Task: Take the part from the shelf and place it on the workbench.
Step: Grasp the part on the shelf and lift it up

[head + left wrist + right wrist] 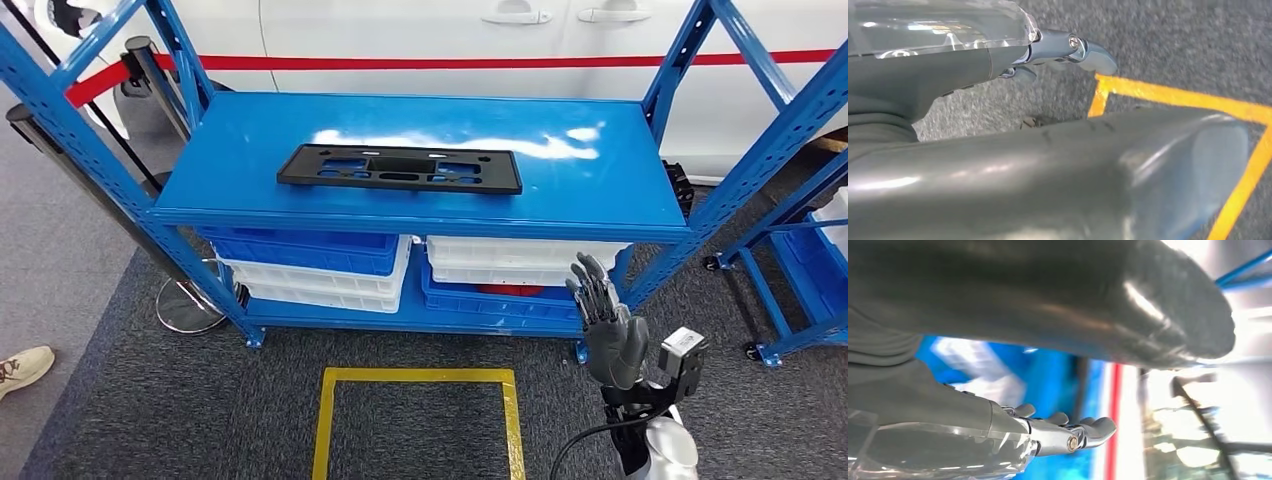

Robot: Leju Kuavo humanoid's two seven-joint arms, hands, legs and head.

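Item one, the part [400,168]: a flat black plastic panel with cut-out openings, lying lengthwise on the top deck of the blue shelf [240,160], near the front edge and a little left of centre, nothing touching it. Item two, my right hand [607,325]: raised in front of the shelf's lower right corner, well below and to the right of the part, fingers [590,280] extended upward and apart, holding nothing; the right wrist view shows the same fingers [1093,427] stretched out with blue shelving blurred beyond them. Item three, my left hand [998,165]: seen in its wrist view over the grey carpet [1173,45] and a corner of the yellow floor marking [1148,90], thumb and fingers straight, nothing between them. Item four, lower shelf level: stacked blue bins [300,250] and white bins [510,255], something red [510,290] lying in the right-hand stack. Item five, surroundings: a white car [450,40] and a red barrier belt behind the shelf, a stanchion base [190,305] at the left, a person's shoe [22,368] at the left edge.
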